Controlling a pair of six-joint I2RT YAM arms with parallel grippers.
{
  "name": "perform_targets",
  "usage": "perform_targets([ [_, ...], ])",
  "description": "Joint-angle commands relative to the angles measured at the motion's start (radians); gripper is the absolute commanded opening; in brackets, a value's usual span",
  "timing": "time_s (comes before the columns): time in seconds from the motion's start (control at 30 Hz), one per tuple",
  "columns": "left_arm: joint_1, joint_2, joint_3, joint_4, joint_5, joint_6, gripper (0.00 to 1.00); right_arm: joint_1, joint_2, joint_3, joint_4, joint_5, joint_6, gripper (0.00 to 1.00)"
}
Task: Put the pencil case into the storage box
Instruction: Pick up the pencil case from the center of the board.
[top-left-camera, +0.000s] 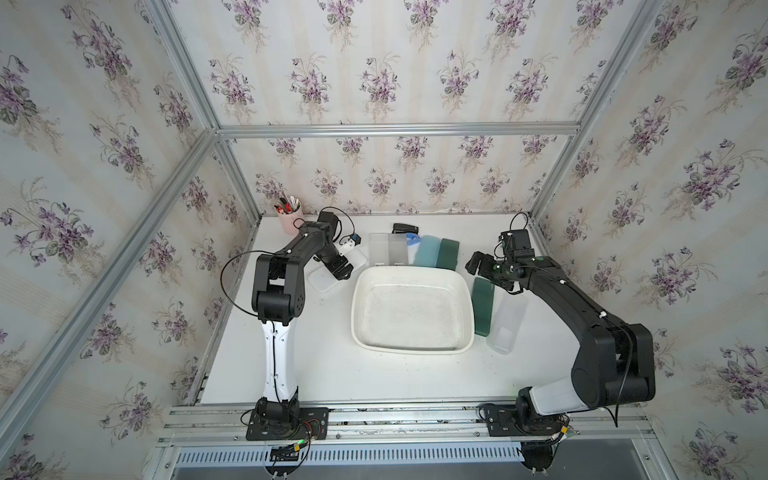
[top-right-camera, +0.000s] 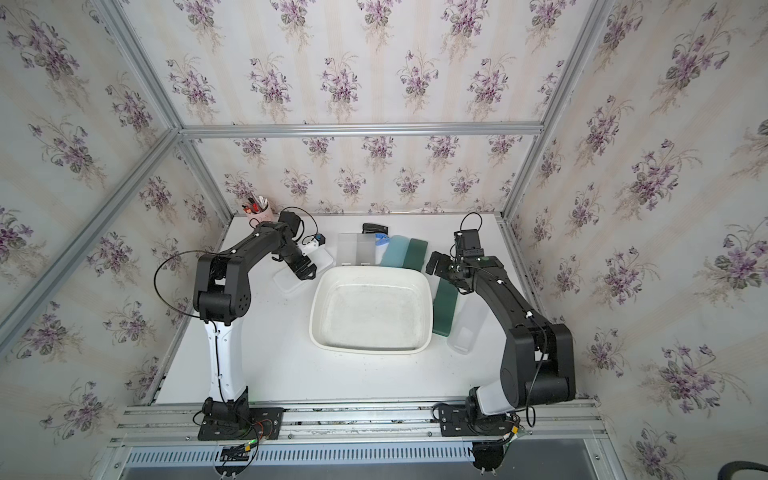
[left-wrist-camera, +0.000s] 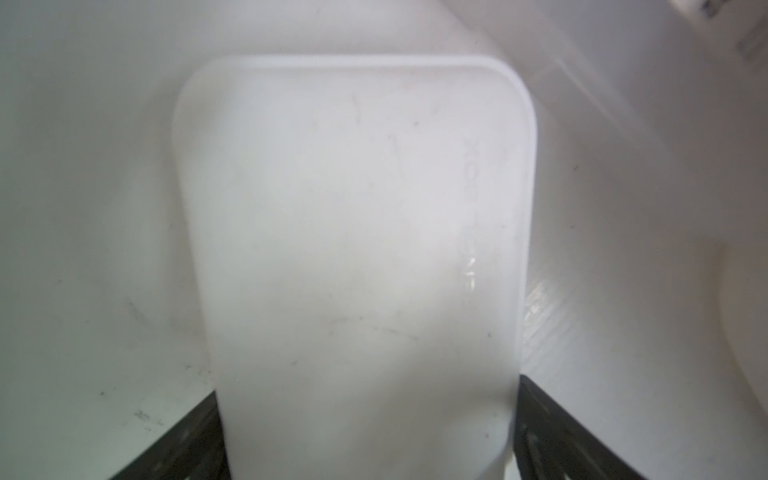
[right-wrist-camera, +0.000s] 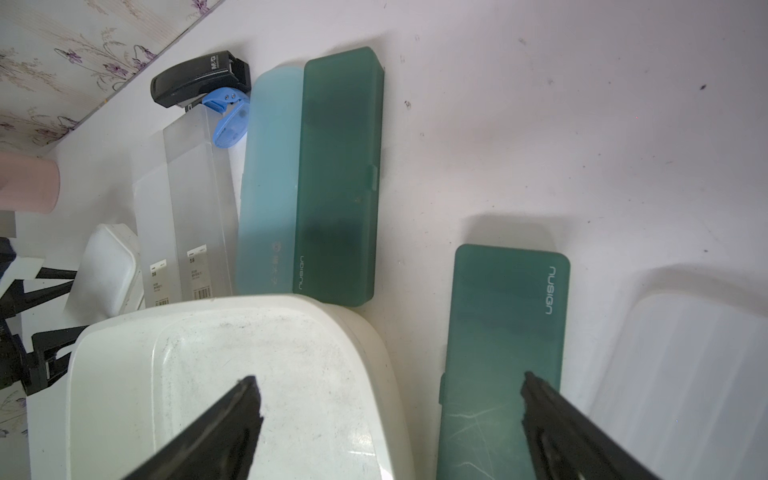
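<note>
The storage box (top-left-camera: 411, 350) (top-right-camera: 370, 350) (right-wrist-camera: 365, 328) is a wide white tub in the middle of the table, with nothing in it. A white pencil case (top-left-camera: 328, 282) (top-right-camera: 291, 282) (left-wrist-camera: 353, 208) lies flat on the table just left of it. My left gripper (top-left-camera: 343, 270) (top-right-camera: 305, 272) (left-wrist-camera: 368, 386) is low over that case's middle, open, with a finger close against each long side. My right gripper (top-left-camera: 478, 264) (top-right-camera: 438, 264) (right-wrist-camera: 388, 378) hangs open and empty above the tub's far right corner and a dark green case (top-left-camera: 483, 307) (right-wrist-camera: 503, 332).
A frosted clear case (top-left-camera: 507, 324) (right-wrist-camera: 685, 374) lies right of the green one. Behind the tub lies a row of cases: two clear (top-left-camera: 388, 249), a light blue (top-left-camera: 428, 251), a dark green (top-left-camera: 449, 253). A black stapler (top-left-camera: 405, 227) and a pink pen cup (top-left-camera: 289, 218) stand by the back wall.
</note>
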Motion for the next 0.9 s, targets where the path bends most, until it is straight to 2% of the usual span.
perform_targets([
  [0.0,0.004,-0.015,0.018,-0.024,-0.008,-0.043,0.96,0.000,-0.017,-0.011,0.003,0.018,0.009,1.00],
  [0.23,0.005,-0.057,0.048,-0.060,0.011,-0.142,0.96,0.001,-0.049,-0.030,0.009,0.029,0.048,1.00],
  [0.43,0.003,-0.124,0.132,-0.180,-0.013,-0.217,0.96,0.001,-0.063,-0.017,-0.022,0.055,0.068,1.00],
  [0.63,0.001,-0.336,-0.063,-0.130,-0.030,-0.403,0.96,0.000,-0.076,-0.014,-0.046,0.053,0.068,1.00],
  [0.73,-0.035,-0.410,-0.095,-0.138,-0.048,-0.524,0.96,0.000,-0.057,-0.013,-0.046,0.051,0.015,1.00],
  [0.87,-0.163,-0.497,-0.106,-0.159,-0.081,-0.687,0.96,0.000,-0.029,-0.014,-0.056,0.052,-0.023,1.00],
])
